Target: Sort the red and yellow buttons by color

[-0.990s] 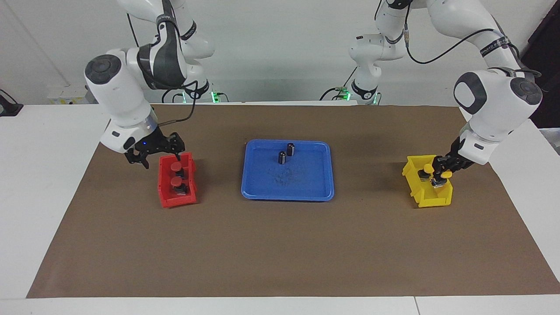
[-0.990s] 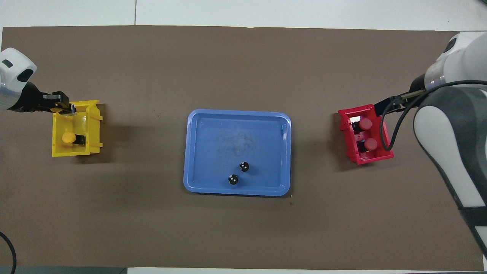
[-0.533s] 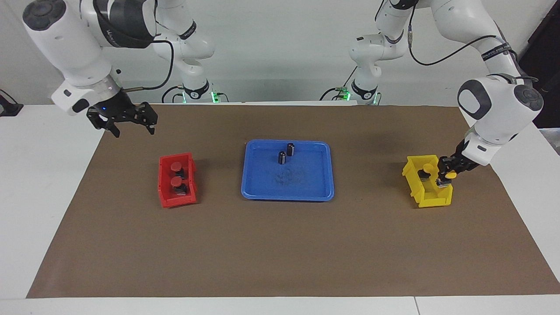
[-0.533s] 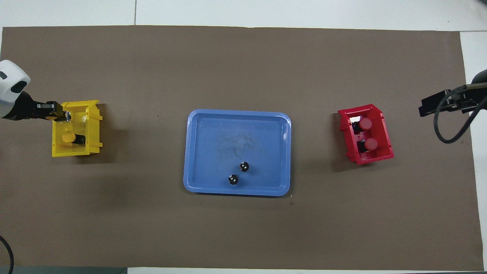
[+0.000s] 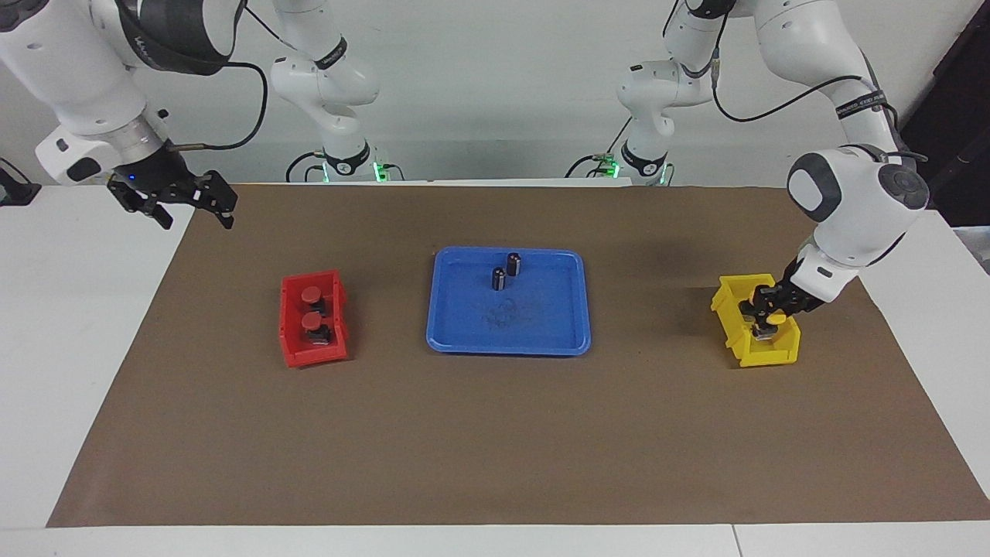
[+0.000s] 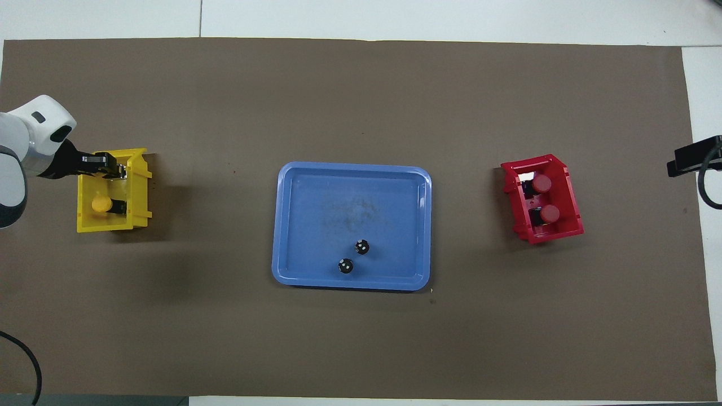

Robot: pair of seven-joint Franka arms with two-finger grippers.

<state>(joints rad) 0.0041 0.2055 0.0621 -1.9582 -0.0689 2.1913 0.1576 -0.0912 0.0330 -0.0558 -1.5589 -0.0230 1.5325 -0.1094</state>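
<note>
Two red buttons (image 5: 312, 309) stand caps-up in bin (image 5: 292, 352).

In the overhead view we see only a dark tip of the right gripper (image 6: 694, 160) at the right edge of the frame, the rest cut off. At the left edge, the left arm's white wrist is cropped too. The left gripper (image 5: 766, 319) dips into the yellow bin (image 5: 735, 329) at the right of the facing view, and its body covers part of the bin's inside; we can make out a yellow cap (image 5: 776, 318) at its tip, but the button's body is too small to read. In the red bin (image 6: 569, 197), the black bodies under the red caps (image 6: 542, 182) are in plain view.
</note>
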